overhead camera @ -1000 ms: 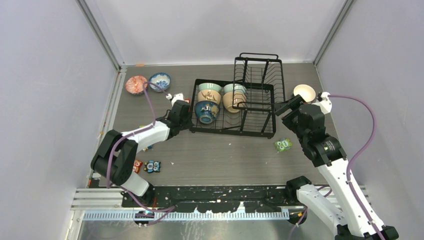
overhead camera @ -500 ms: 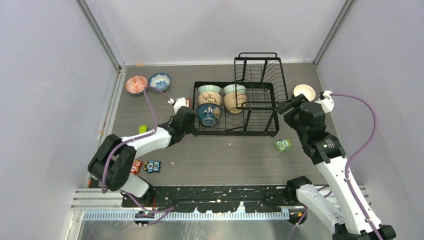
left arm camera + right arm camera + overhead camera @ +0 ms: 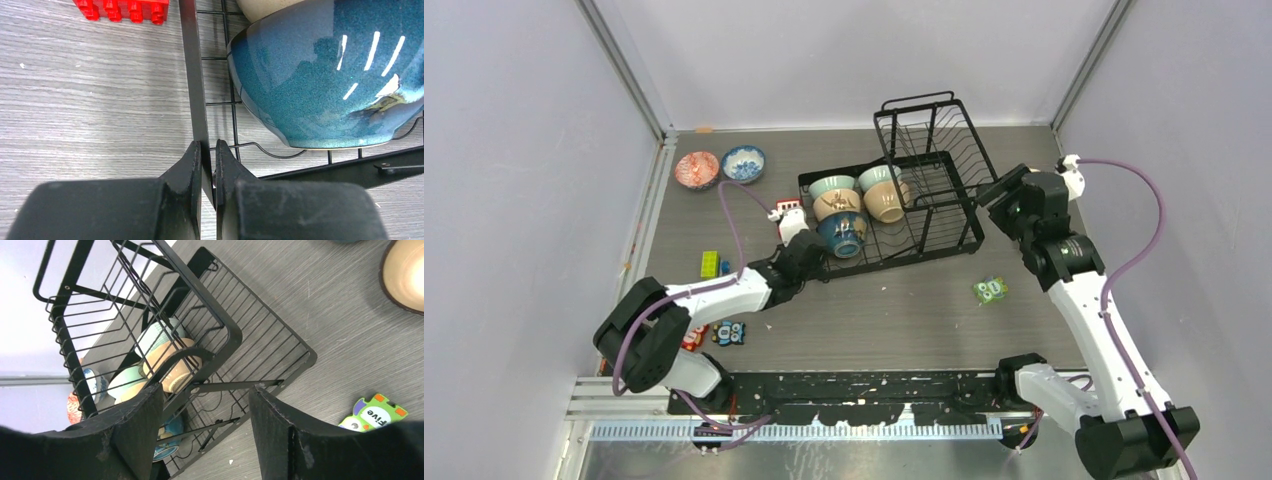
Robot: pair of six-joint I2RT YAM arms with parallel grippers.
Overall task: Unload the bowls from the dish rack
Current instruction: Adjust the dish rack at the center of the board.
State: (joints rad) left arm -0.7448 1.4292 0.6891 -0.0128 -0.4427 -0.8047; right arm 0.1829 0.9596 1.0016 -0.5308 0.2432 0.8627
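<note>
The black wire dish rack (image 3: 929,165) lies skewed in the middle of the table. In it stand several bowls: pale green (image 3: 832,185), tan (image 3: 887,206) and dark blue (image 3: 844,233). My left gripper (image 3: 809,258) is shut on the rack's near-left frame bar (image 3: 192,75), with the dark blue bowl (image 3: 325,75) just to its right. My right gripper (image 3: 1002,196) hangs open by the rack's right end. The rack (image 3: 234,337) and its tan bowl (image 3: 177,365) show beyond the right gripper (image 3: 206,390), with nothing between the fingers. A red patterned bowl (image 3: 696,169) and a blue-and-white bowl (image 3: 744,163) sit at the back left.
A bowl with a brown rim (image 3: 405,275) rests on the table to the right of the rack; the right arm hides it from above. A red block (image 3: 125,9) lies by the rack's left edge. A green block (image 3: 710,263), small toys (image 3: 729,332) and an owl piece (image 3: 991,290) are scattered nearer.
The rack has swung round, its left corner pulled nearer by my left gripper. My right gripper has moved back toward the rack's right end and now covers the cream bowl.
</note>
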